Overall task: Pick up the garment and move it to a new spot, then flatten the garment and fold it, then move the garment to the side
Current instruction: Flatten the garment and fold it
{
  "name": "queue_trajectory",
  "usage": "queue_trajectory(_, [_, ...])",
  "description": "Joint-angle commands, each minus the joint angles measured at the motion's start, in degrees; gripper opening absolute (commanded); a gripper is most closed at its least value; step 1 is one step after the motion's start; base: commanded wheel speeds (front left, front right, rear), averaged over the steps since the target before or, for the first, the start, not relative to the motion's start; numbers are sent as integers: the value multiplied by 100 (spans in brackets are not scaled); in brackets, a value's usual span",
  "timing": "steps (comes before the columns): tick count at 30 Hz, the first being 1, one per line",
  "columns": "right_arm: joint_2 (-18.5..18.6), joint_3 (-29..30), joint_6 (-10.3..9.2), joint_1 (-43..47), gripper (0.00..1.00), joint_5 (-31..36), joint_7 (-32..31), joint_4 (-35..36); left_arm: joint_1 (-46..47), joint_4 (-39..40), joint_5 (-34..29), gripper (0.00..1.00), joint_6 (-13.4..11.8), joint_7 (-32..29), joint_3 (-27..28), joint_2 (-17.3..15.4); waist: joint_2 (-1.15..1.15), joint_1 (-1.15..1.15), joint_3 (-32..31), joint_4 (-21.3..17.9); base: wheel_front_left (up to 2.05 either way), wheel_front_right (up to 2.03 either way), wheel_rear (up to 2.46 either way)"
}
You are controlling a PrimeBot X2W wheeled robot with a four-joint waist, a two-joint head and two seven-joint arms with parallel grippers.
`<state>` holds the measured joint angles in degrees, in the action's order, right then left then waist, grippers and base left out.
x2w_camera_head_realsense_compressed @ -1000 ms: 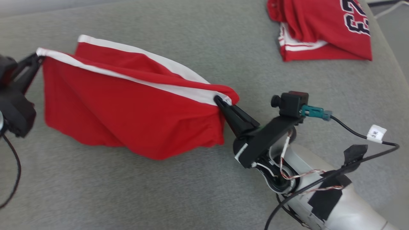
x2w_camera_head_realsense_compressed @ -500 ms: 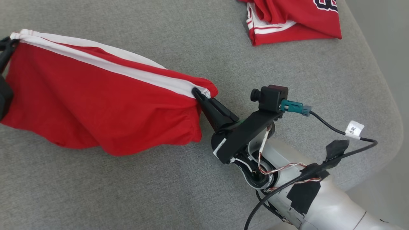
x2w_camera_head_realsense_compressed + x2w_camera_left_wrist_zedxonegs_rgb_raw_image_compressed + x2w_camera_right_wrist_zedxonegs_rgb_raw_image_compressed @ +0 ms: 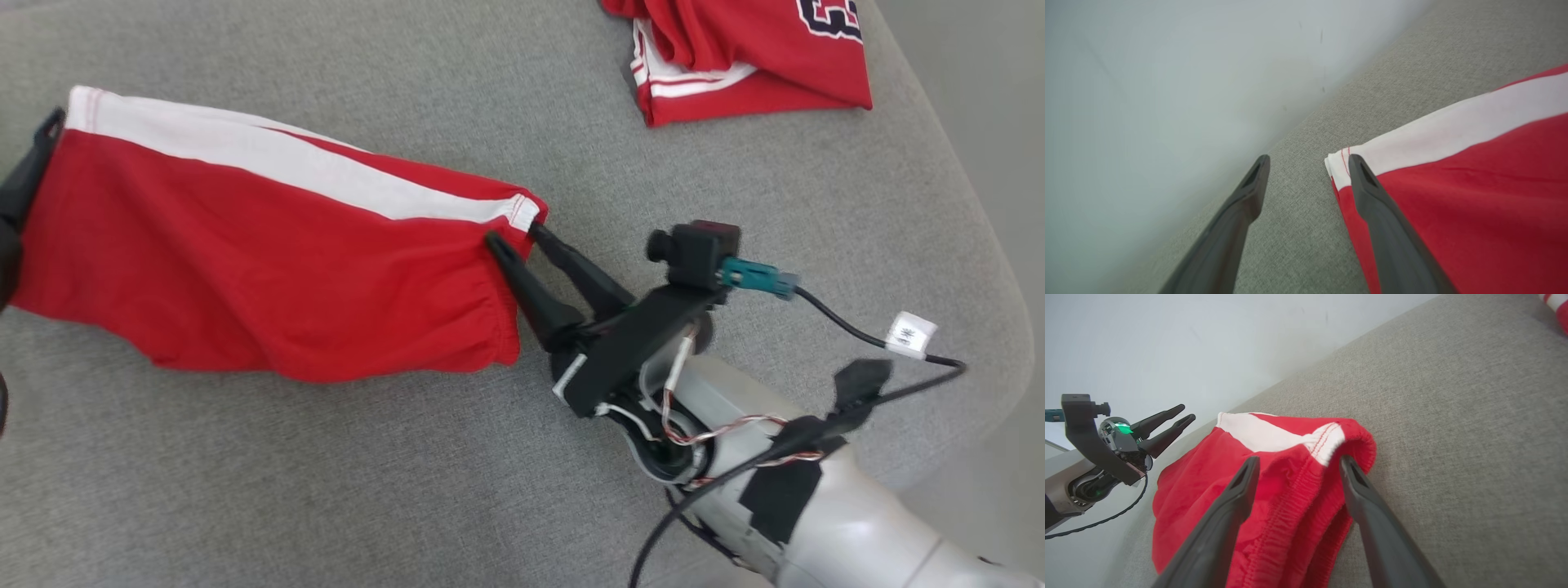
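Low right in the head view, the right gripper (image 3: 513, 235) stands spread at the gathered edge of the red shorts (image 3: 261, 253), which lie centre-left on the grey fabric surface (image 3: 408, 490). The left gripper (image 3: 1307, 161), cropped at the left edge, is spread too; beyond, a pale wall (image 3: 1147, 81) and a red jersey (image 3: 751, 57) cut by the top edge

Robot test room or lab, likely; not certain. Grey upholstered pad (image 3: 408, 490) with rounded right corner, pale bare floor (image 3: 988, 65) beyond. Red garment (image 3: 245, 261), numbered jersey (image 3: 759, 49) laid out; taped cables (image 3: 849, 327) on forearm (image 3: 873, 539).
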<state>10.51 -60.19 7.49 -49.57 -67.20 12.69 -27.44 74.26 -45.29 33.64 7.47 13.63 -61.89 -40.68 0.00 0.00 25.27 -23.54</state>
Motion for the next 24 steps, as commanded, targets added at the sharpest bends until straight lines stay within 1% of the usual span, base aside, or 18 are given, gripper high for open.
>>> queue_trajectory(1, [86, -9, 1, 98, 100, -9, 50, 16, -145, -54, 42, 100, -8, 42, -2, 21, 0, 0, -135, 96, 0, 0, 0])
queue_trajectory(4, [329, 68, 1, 246, 100, 198, 138, 125, -322, -69, 192, 100, -106, 130, 185, 93, 0, 0, -313, 210, 0, 0, 0])
queue_trajectory(7, [580, 277, 1, 452, 100, 527, 216, 249, -549, 182, 231, 100, -303, 158, 457, 96, 0, 0, -474, 320, 0, 0, 0])
queue_trajectory(10, [701, 611, 1, 738, 100, 947, 246, 415, -956, 742, 176, 100, -609, 160, 903, 34, 0, 0, -603, 423, 0, 0, 0])
queue_trajectory(12, [766, 934, 1, 890, 100, 1351, 252, 568, -1285, 1125, 167, 100, -867, 161, 1287, -11, 0, 0, -678, 474, 0, 0, 0])
queue_trajectory(13, [725, 1110, 1, 1025, 100, 1484, 251, 661, -1466, 1292, 115, 100, -965, 162, 1421, -15, 0, 0, -715, 505, 0, 0, 0])
queue_trajectory(15, [759, 1461, 1, 1229, 100, 2016, 245, 799, -1796, 1668, 54, 100, -1214, 163, 1777, 17, 0, 0, -789, 570, 0, 0, 0])
queue_trajectory(17, [635, 1807, 1, 1516, 100, 2361, 246, 1009, -2176, 1977, 9, 100, -1395, 163, 2113, 73, 0, 0, -862, 643, 0, 0, 0])
queue_trajectory(19, [602, 2155, 1, 1780, 100, 2786, 246, 1201, -2517, 2252, -57, 100, -1541, 163, 2445, 139, 0, 0, -929, 726, 0, 0, 0])
queue_trajectory(22, [471, 2689, 1, 2234, 100, 3407, 247, 1506, -2923, 2636, -207, 100, -1658, 163, 2853, 338, 0, 0, -977, 862, 0, 0, 0])
queue_trajectory(24, [327, 3048, 1, 2541, 100, 3740, 246, 1715, -3170, 2793, -320, 100, -1673, 160, 3064, 465, 0, 0, -988, 948, 0, 0, 0])
